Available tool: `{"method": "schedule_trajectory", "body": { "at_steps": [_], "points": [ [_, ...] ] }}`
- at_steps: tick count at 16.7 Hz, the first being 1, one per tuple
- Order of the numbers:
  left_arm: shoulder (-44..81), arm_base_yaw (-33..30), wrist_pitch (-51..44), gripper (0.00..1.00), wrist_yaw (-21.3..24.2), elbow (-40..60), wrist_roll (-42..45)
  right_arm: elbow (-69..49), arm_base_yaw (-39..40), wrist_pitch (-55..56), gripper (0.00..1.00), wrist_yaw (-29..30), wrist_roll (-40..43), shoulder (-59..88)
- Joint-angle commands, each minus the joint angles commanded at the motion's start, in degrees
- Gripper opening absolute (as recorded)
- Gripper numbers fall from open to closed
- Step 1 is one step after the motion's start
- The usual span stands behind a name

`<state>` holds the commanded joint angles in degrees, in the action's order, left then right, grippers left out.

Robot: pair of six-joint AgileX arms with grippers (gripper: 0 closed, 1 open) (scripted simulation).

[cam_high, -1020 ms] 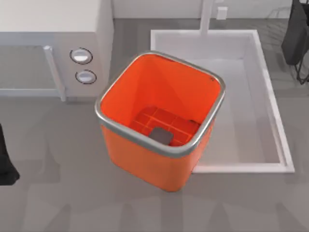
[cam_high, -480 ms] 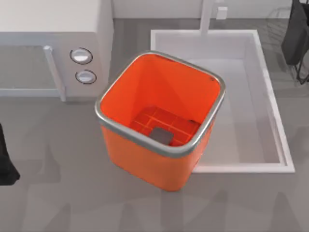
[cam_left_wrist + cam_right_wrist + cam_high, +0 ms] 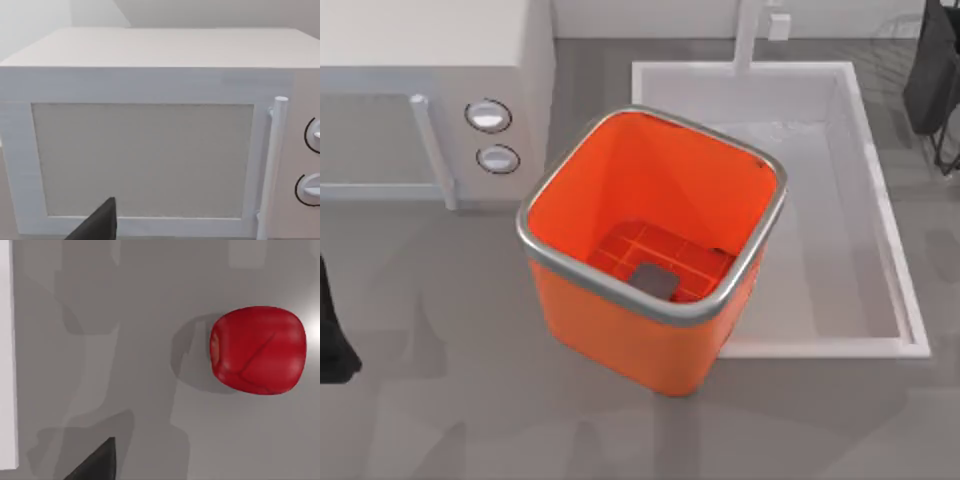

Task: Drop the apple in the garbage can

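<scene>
One orange garbage can (image 3: 655,250) stands near the middle of the table (image 3: 440,400) in the top view, its silver rim tilted slightly toward the camera and its grid-patterned floor bare except for a grey square. It sits just beside the white sink basin (image 3: 840,200), overlapping the basin's left edge, with a white microwave (image 3: 430,90) to its left at the back of the table.

My left arm (image 3: 332,340) is at the table's left edge in the top view, a dark shape well apart from the can. Its wrist camera faces the microwave's door (image 3: 142,160), handle (image 3: 272,160) and two dials. A dark fingertip of my left gripper (image 3: 97,225) juts into that view; I cannot tell how far its fingers are spread, and it has hold of nothing that I can see.

My right arm (image 3: 932,75) is out of the top view. Its wrist camera looks straight down on the grey tabletop, where the red apple (image 3: 257,350) lies on the surface, casting a shadow beside it. One dark fingertip of my right gripper (image 3: 95,462) shows, well apart from the apple; I cannot tell its opening.
</scene>
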<state>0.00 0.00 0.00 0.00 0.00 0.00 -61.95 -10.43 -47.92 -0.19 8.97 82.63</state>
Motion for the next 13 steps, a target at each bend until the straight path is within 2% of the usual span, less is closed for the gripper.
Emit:
{"method": "schedule_trajectory", "body": {
  "at_steps": [7,13],
  "points": [
    [0.0,0.0,0.0,1.00,0.0,0.0,0.0,-23.1,-3.8,-16.6,1.00,0.0,3.2,28.5],
    [0.0,0.0,0.0,1.00,0.0,0.0,0.0,-29.1,-4.7,-20.2,1.00,-0.1,4.0,35.0]
  ]
}}
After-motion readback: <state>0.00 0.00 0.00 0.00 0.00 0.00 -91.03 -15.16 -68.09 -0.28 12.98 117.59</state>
